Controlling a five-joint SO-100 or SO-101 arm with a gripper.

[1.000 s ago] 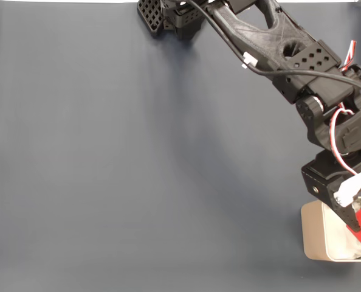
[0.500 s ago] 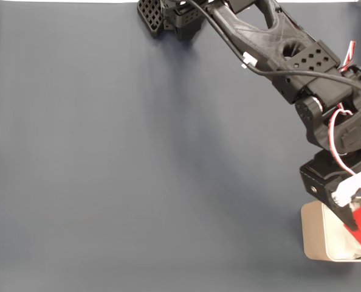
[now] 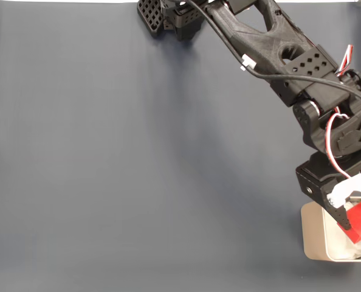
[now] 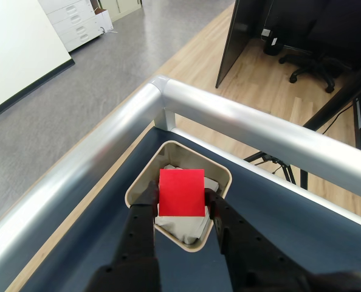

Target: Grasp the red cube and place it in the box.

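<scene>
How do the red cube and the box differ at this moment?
The red cube is bright red and small; the box is beige and much larger. The cube is pinched in the claw, held over the box, which sits on the table. The cube looks solid; the box is open-topped with white padding inside.

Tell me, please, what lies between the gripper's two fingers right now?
The red cube sits between the fingers of the gripper, directly above the box and its white padding, as the wrist view shows.
</scene>
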